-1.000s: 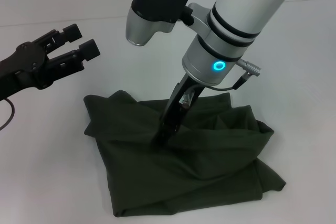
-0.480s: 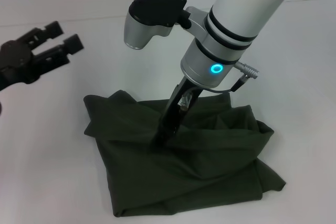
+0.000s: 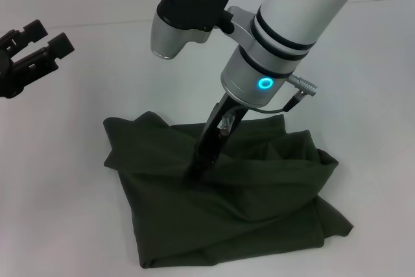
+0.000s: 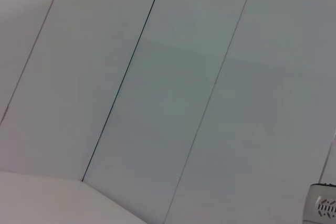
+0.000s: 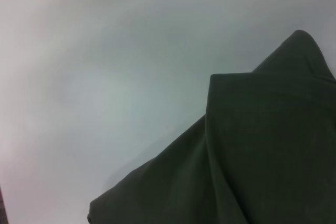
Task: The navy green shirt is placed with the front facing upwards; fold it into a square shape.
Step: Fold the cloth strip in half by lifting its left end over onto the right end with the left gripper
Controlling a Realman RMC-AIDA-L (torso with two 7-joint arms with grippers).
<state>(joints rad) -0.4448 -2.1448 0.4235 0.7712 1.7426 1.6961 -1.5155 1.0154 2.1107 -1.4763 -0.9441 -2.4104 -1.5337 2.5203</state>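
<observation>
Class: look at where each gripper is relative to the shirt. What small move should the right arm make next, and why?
Probably lower the right gripper onto the navy green shirt to grip it. Its tip hovers just above a bundle that doesn't lie square yet, while the left gripper hangs open, away from the cloth.

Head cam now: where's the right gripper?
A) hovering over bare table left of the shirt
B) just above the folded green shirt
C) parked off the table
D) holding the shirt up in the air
B: the right gripper hovers just above the bunched navy green shirt, which lies on the table.
</observation>
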